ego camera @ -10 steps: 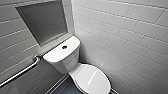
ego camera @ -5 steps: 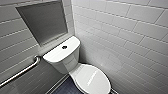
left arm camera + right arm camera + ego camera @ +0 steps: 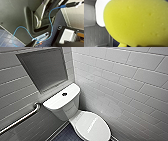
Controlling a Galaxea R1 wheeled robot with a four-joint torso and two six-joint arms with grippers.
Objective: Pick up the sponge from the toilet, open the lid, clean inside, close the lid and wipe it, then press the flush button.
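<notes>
My right jaws grip the sponge point(image 3: 136, 22). The lid point(image 3: 91, 125), shut, lies lower centre in the head view, long axis running toward lower right.

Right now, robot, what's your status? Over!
Right gripper holds the sponge. Lid down on toilet, flush button in sight. Grab bar on wall beside toilet.

Corner of a tiled room. Far wall point(image 3: 130, 84) is glossy white rectangular tiles in staggered rows. The adjoining side wall point(image 3: 12, 92) looks greyer, with the same tile. On it is a flat rectangular metal panel point(image 3: 42, 68), plain grey. Lower down a metal grab bar point(image 3: 22, 118) runs along that wall, its far end curving in to meet the tiles. Floor point(image 3: 66, 135) is small dark blue tiles, meeting both walls.
</notes>
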